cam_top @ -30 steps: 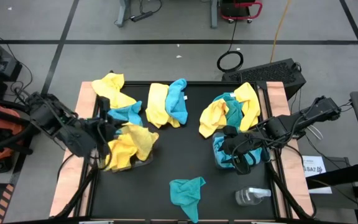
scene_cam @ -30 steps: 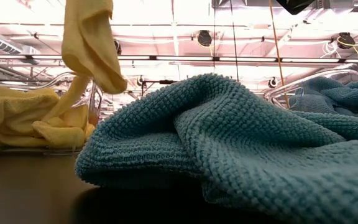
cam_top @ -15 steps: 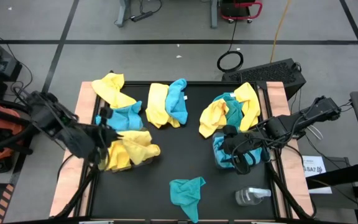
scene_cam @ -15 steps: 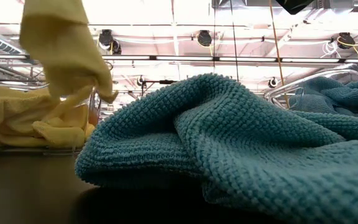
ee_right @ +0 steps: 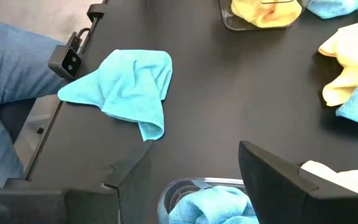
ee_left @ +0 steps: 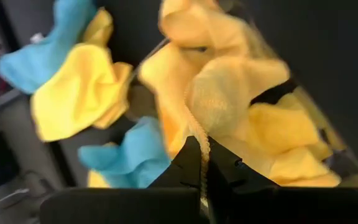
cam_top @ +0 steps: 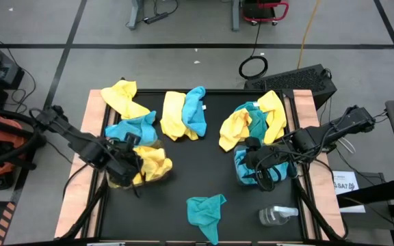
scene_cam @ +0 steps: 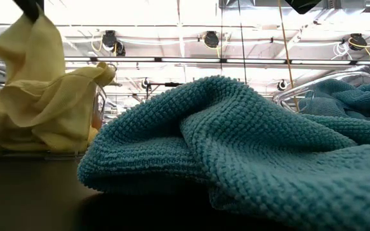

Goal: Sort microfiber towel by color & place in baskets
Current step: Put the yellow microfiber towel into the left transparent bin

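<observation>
Left fingers [cam_top: 132, 166] pinch yellow towel [cam_top: 149, 162] directly over the 9 o'clock basket [cam_top: 157, 179]; right fingers [cam_top: 257, 162] open above blue basket [cam_top: 241, 176].

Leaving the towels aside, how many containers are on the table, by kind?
Baskets: 2
Bottle: 1
Total: 3

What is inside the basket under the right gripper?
The clear basket beneath the open right gripper holds turquoise towels. Only the top cloth shows; whatever lies deeper, and how many, is covered.
</observation>
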### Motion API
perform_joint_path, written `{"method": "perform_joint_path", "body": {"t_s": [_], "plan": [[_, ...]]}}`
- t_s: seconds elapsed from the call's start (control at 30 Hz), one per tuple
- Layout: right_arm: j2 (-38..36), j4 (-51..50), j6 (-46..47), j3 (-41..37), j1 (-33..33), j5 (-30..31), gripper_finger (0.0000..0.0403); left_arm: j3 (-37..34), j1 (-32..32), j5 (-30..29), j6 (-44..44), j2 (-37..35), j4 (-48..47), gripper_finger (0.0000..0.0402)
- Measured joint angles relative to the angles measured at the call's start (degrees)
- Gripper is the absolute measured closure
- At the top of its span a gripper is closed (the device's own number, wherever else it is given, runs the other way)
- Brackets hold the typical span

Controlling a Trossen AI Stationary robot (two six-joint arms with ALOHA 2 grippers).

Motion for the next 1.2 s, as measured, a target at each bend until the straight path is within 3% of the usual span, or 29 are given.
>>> {"method": "perform_joint_path", "body": {"t_s": [0.4,0.6,0.9,1.03,1.2], "plan": [[0.0,0.5,-0.4,0.0,0.0,0.2,0.0179,-14.1,3.0,1.8,6.0,0.0,20.2,0.0398],[0.0,0.5,-0.3,0.0,0.0,0.1,0.0179,-21.6,5.9,6.2,8.5,0.0,29.8,0.0398],[1.9,3.7,-1.3,0.0,0.0,-0.6,0.0179,-29.1,9.1,7.6,8.9,0.0,36.0,0.0394],[4.7,6.6,-3.4,0.0,0.0,-1.0,0.0179,-31.4,10.4,8.0,7.8,0.0,37.7,0.0362],[9.1,11.6,-6.3,0.0,0.0,-4.4,0.0179,-33.1,11.9,8.0,6.1,0.0,38.6,0.0293]]}}
